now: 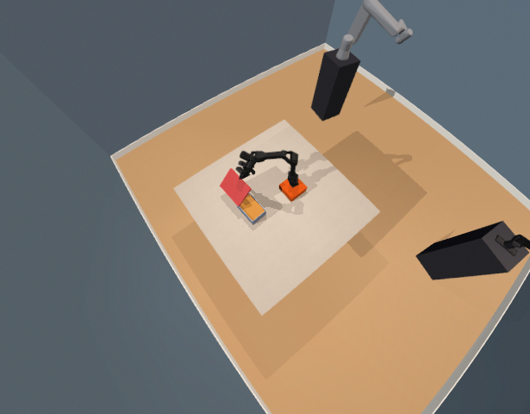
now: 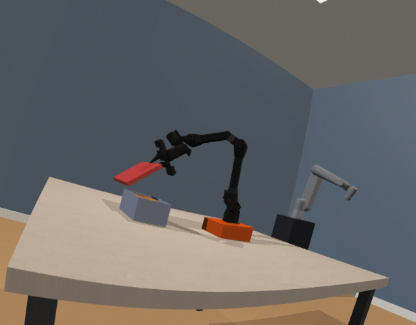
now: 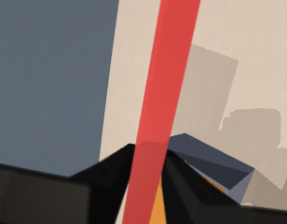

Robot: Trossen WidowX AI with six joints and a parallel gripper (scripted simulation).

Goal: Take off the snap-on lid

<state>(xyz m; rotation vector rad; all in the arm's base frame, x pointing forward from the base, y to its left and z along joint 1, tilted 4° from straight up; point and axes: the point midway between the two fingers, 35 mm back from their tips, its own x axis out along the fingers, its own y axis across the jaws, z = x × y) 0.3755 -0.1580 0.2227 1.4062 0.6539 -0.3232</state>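
Observation:
My gripper is shut on one edge of the flat red lid. I hold the lid in the air, tilted, above and a little to the left of the storage box. The grey-blue box stands open on the table, with its orange inside showing. In the wrist view the lid shows edge-on as a red strip running up from between my fingers, and the box lies to the lower right.
The arm's orange base stands on the table to the right of the box. A black pedestal with a grey arm stands beyond the table. Another black pedestal stands on the floor at the right.

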